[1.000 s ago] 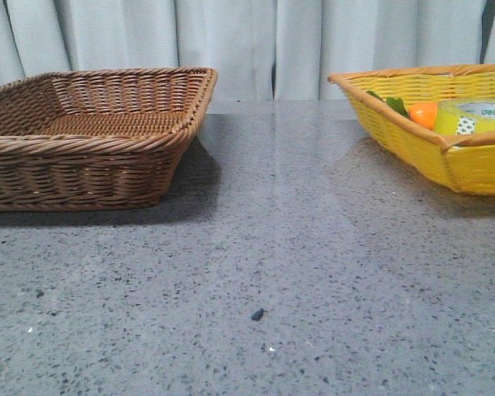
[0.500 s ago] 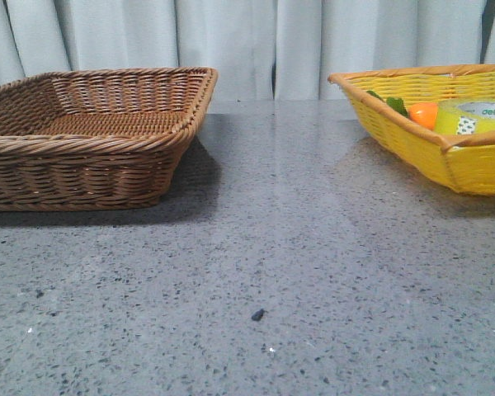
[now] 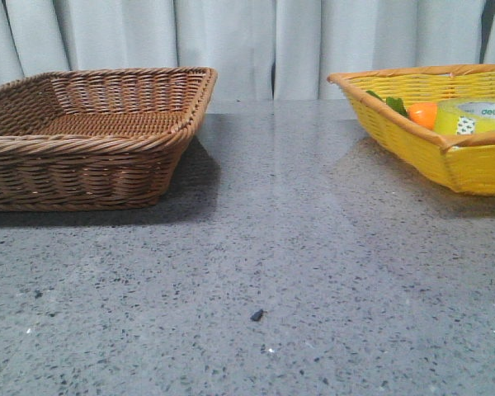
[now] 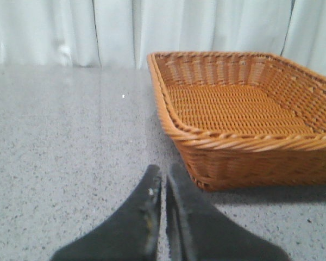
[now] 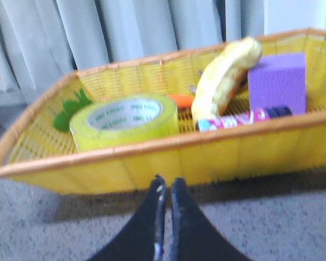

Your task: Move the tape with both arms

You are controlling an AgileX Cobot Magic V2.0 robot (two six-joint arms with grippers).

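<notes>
- Clearly, the tape [image 5: 125, 120] lies flat inside the yellow basket [image 5: 217, 153], its white core facing up, near the basket's front wall.
- Just beside it in the same basket are a carrot [image 3: 423, 114] with green leaves, a banana [image 5: 224, 79], a purple block [image 5: 277, 81] and a small tube-like item lying along the front rim; what that item is cannot be told.
- Right gripper [image 5: 165, 187] sits low over the table in front of the basket, its two fingers pressed almost together and empty.
- Left gripper [image 4: 164, 182] is likewise pinched nearly closed with nothing in it, just in front of the empty brown wicker basket [image 4: 250, 141].
- Over the last second the front view shows nothing moved: baskets, tape and grey table [image 3: 256, 247] all look the same, and neither arm is visible there.
- That suggests the transfer has not started; the right claw would need to open before reaching over the rim.
</notes>
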